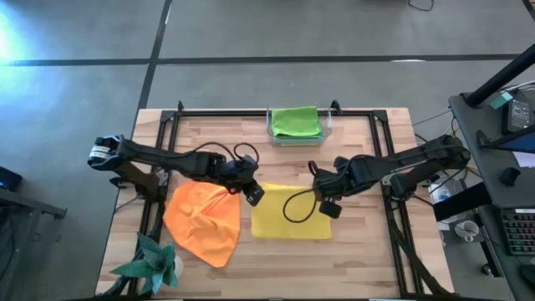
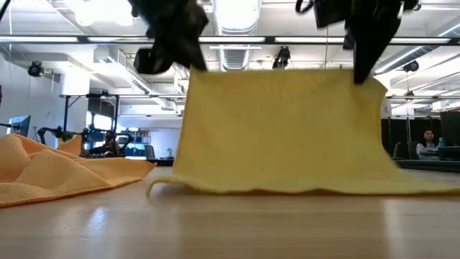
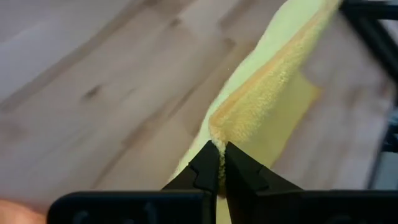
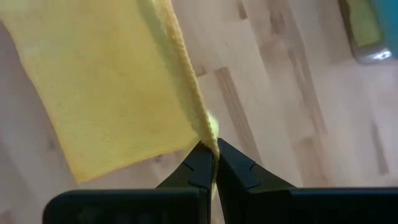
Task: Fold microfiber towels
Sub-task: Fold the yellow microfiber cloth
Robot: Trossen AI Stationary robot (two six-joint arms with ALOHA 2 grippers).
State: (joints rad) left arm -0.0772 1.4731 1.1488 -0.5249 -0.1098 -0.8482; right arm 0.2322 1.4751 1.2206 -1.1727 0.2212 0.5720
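**Yellow towel lifted by two corners, mid-fold**

Bare tabletop point(image 2: 230, 230) fills the foreground of the low view. Behind it the yellow towel point(image 2: 280, 129) hangs like a curtain, its top edge held up and its bottom edge trailing on the wood. Two dark grippers come down onto its upper corners. The orange towel point(image 2: 50, 173) lies crumpled beside it.

From above, the left gripper point(image 1: 248, 186) and the right gripper point(image 1: 320, 182) meet the yellow towel point(image 1: 288, 221) at its edge nearest the tray. The orange towel point(image 1: 203, 221) lies just beside the yellow one, on the left arm's side. A teal ornament point(image 1: 150, 261) sits beyond the orange towel, at the table's corner. The clear tray point(image 1: 269, 127) at the far edge, well apart from the yellow towel, holds a folded green towel point(image 1: 295, 122); I can see nothing else in it.

At the left wrist, the left gripper point(image 3: 219, 163) is closed tight on a corner of the yellow towel point(image 3: 267, 93), and the cloth runs away from it in a raised ridge.

At the right wrist, the right gripper point(image 4: 210, 154) is likewise pinched shut on the other corner, with the yellow towel point(image 4: 106, 87) draping to the wood. A bit of the tray point(image 4: 367, 37) shows.

I judge this to be the first fold of the yellow towel. The next move calls for both arms to travel together, carrying the lifted edge over to the resting edge, keeping it taut and level so the corners line up.
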